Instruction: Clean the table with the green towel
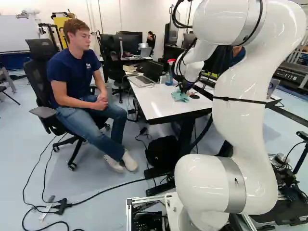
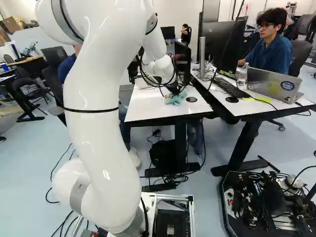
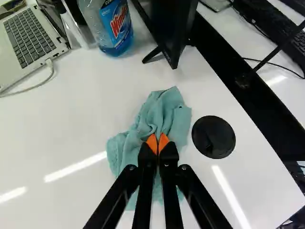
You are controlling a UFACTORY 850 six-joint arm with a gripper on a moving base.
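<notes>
Your gripper (image 1: 184, 88) has its jaws clenched on a pinch of the green towel (image 3: 164, 112); the two orange pads (image 3: 151, 143) nearly meet, with bunched cloth caught at their tips. The towel lies crumpled on the white tabletop (image 3: 66, 119), its folds spreading ahead of the fingers and out beneath them on both sides. Just beside the cloth you have a round black disc (image 3: 213, 137), set on the same tabletop.

Farther ahead of your gripper, a red-topped spray bottle (image 3: 116, 26) with blue liquid stands upright, apart from the towel. It sits between an open laptop (image 3: 28, 40) and an upright black panel (image 3: 169, 28) on a small foot. A pale cable (image 3: 40, 86) runs from the laptop's side across the table.

Past the disc, your wrist view shows a dark gap between this table and the neighboring desk (image 2: 254, 106). On that desk, at the right of the right base view, you can see a black keyboard (image 2: 229, 88) and a silver laptop (image 2: 270, 84) with a round sticker on its lid. Down on the floor, under the white table, there is a black bag (image 1: 162, 151).
</notes>
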